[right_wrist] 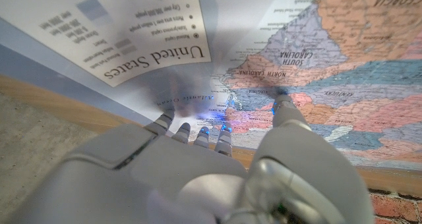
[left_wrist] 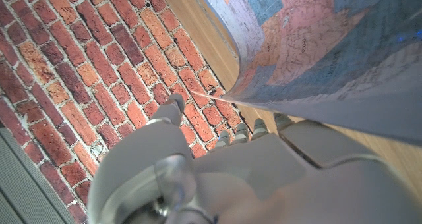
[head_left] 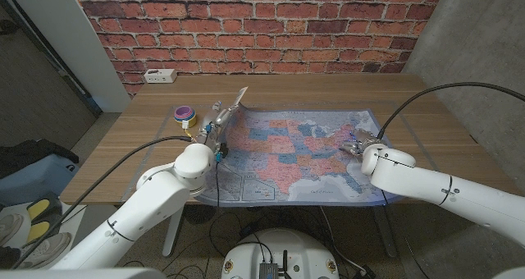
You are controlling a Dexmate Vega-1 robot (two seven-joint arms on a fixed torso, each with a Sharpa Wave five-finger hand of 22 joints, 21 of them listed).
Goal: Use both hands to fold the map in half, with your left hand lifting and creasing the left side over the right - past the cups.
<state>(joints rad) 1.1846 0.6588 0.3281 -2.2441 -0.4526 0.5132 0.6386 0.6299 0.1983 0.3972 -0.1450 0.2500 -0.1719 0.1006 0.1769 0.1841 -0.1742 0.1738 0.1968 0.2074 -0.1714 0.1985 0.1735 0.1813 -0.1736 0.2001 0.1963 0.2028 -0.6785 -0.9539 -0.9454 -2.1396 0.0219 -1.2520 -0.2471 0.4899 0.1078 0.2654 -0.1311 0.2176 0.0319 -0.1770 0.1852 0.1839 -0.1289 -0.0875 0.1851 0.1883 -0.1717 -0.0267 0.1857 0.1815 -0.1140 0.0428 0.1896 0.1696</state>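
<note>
Map (head_left: 303,156): a printed United States map, spread over the middle of the wooden table (head_left: 148,148), its near edge along the table's near edge. Most of the sheet lies flat. The far left corner is raised off the wood and curls up to a point, showing its pale underside.

Left hand (head_left: 215,125): at the map's left edge, under the raised corner. In the left wrist view the lifted sheet arches over the fingers (left_wrist: 173,109), which reach up beneath its edge; the hand is open, the thumb well apart from the other fingertips. The head view shows the corner held up at this hand, though the exact point of contact cannot be made out.

Right hand (head_left: 358,141): on the map's right part, near its right edge. In the right wrist view the fingers (right_wrist: 285,105) are moderately spread, tips down on the printed surface beside the Atlantic coast states, pressing the paper to the table. Nothing is gripped.

Cups (head_left: 184,114): a small nested stack with a purple top, on bare wood just left of the map's far left corner, apart from the sheet.

White power strip (head_left: 159,75): at the table's far left edge, against the brick wall (head_left: 262,25).
</note>
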